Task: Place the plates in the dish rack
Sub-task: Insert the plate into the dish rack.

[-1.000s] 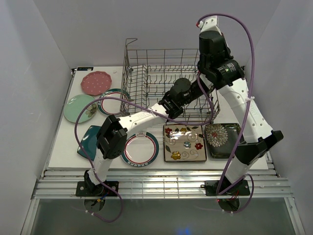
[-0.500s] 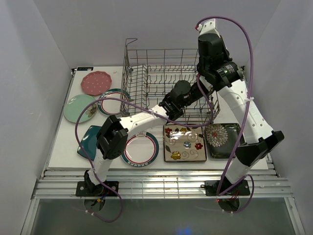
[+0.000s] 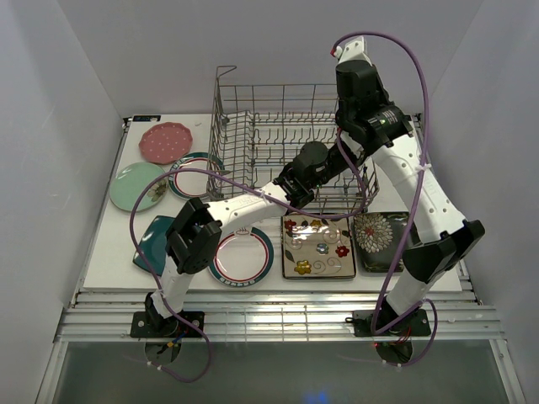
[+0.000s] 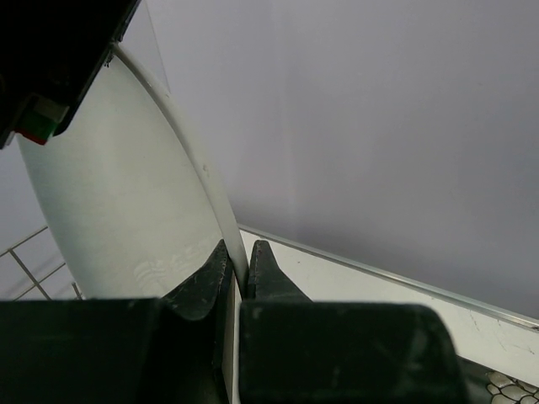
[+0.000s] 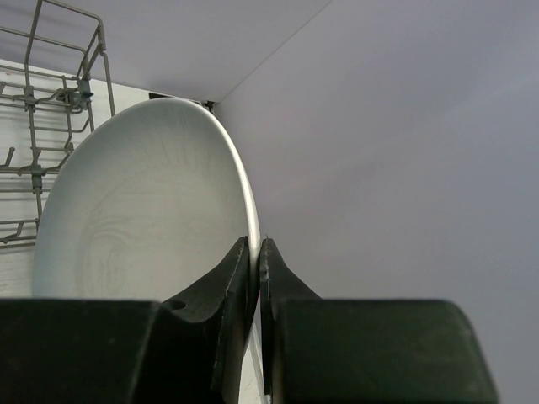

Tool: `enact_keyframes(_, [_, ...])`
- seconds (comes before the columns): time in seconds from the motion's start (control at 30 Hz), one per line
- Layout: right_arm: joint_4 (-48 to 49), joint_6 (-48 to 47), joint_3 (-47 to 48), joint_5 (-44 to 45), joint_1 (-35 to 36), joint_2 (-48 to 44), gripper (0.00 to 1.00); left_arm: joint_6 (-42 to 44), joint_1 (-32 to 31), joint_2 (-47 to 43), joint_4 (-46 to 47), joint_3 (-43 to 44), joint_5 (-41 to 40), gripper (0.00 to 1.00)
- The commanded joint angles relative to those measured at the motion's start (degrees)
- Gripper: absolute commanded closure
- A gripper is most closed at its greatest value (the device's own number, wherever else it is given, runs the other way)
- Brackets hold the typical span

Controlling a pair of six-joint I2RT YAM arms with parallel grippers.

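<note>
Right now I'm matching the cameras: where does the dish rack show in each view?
Top external: dish rack, upper middle.
Left wrist: dish rack wires, lower left corner.
Right wrist: dish rack wires, upper left.
Shared landmark: white plate, clamped by its rim in both wrist views.

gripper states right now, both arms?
left gripper: shut on the white plate, at its rim.
right gripper: shut on the white plate's rim too.

Left claw (image 4: 240,252), right claw (image 5: 255,246), both pinched.
</note>
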Motion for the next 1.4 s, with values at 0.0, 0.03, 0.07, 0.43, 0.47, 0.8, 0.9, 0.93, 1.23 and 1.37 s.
enact_keyframes(0.0, [13.7, -3.1, -2.0, -6.8, 3.0, 2.2, 0.92, -9.3, -3.9, -6.4, -9.9, 1.4, 18.4, 1.00])
enact_keyframes(0.03, [13.7, -3.0, -2.3, -6.9, 3.0, 2.2, 0.92, -9.4, -3.8, -6.2, -9.9, 1.4, 18.4, 1.00])
enact_keyframes(0.07, [13.7, -3.0, -2.4, -7.2, 2.9, 2.2, 0.92, -9.6, -3.8, -6.1, -9.9, 1.4, 18.5, 1.00])
enact_keyframes(0.43, [13.6, -2.7, -3.7, -9.4, 1.8, 4.1, 0.92, -12.9, -2.4, -4.7, -9.6, 1.6, 20.2, 1.00])
enact_keyframes(0.47, [13.6, -2.2, -3.9, -10.1, 1.5, 4.1, 0.92, -12.9, -2.1, -4.5, -9.5, 1.5, 20.2, 1.00])
enact_keyframes(0.8, [13.5, -0.1, -5.4, -13.4, -0.3, 5.5, 0.92, -13.4, -1.3, -3.3, -8.6, 0.5, 20.9, 1.00])
enact_keyframes(0.9, [13.7, 0.6, -6.1, -14.4, -0.8, 5.6, 0.92, -13.2, -1.3, -2.6, -8.6, 0.7, 20.9, 1.00])
enact_keyframes(0.93, [14.2, 0.7, -6.5, -14.8, -0.9, 5.6, 0.92, -13.2, -1.3, -2.4, -8.5, 0.7, 20.8, 1.00])
enact_keyframes(1.23, [16.4, 2.2, -10.1, -17.2, -2.4, 4.8, 0.92, -12.0, -1.3, -1.8, -8.6, 0.3, 20.0, 1.00])
enact_keyframes(1.37, [17.9, 3.3, -12.9, -18.1, -3.4, 3.3, 0.92, -11.4, -1.3, -1.8, -8.6, 0.1, 19.9, 0.99])
